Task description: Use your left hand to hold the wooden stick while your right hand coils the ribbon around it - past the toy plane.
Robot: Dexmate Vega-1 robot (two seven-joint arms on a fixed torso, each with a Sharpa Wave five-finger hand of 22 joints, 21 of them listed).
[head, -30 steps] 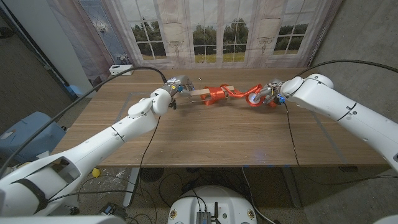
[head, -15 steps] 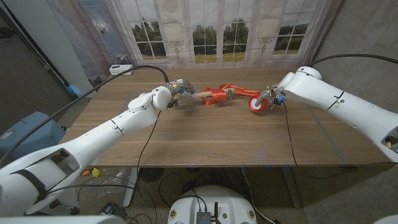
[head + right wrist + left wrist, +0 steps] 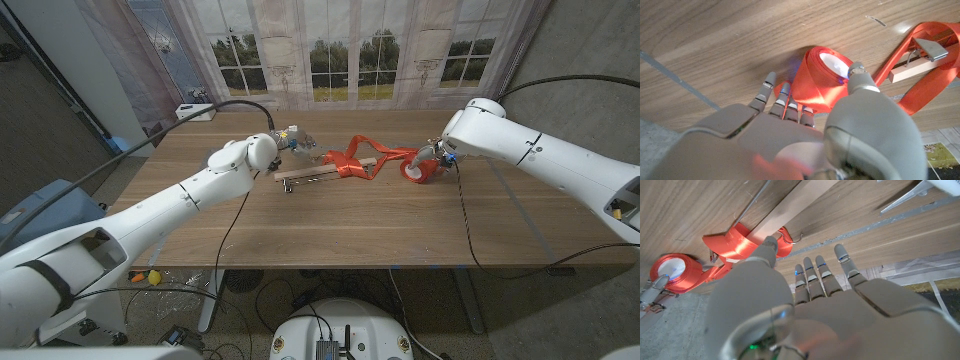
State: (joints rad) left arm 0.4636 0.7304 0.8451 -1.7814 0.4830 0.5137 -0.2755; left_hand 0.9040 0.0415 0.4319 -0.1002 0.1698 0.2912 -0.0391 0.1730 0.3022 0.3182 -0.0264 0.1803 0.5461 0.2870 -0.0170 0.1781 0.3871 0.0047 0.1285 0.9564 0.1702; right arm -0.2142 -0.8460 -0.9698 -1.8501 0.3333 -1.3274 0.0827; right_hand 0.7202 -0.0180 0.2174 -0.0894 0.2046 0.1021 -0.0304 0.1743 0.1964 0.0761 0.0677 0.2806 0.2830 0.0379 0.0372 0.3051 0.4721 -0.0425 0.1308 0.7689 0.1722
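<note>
— What is the right hand (image 3: pixel 805 125) doing?

— It is resting open against the ribbon roll (image 3: pixel 821 77), an orange-red spool with a white core. In the right wrist view the fingers (image 3: pixel 771 97) are stretched out beside the roll and the thumb tip is resting against it, so the hand is not closed around it. In the head view the same hand (image 3: pixel 432 160) is sitting with the roll (image 3: pixel 416 170) on the wooden table (image 3: pixel 350 225), towards the robot's right.

— And the ribbon itself?

— A loose orange strand (image 3: pixel 385 154) is running from the roll across to the wooden stick (image 3: pixel 325 174), where several turns are bunching around the stick's middle. A small metal clip (image 3: pixel 930 48) is showing near the stick's end (image 3: pixel 910 71).

— The left hand?

— The left hand (image 3: pixel 805 305) is hanging above the table with its fingers (image 3: pixel 815 277) stretched out and a little apart, holding nothing. The thumb tip is lying close to the stick (image 3: pixel 790 207) beside the ribbon coil (image 3: pixel 737 237); whether it is touching is hard to tell. In the head view that hand (image 3: pixel 295 140) is sitting just behind the stick's left end, which is lying on the table.
</note>
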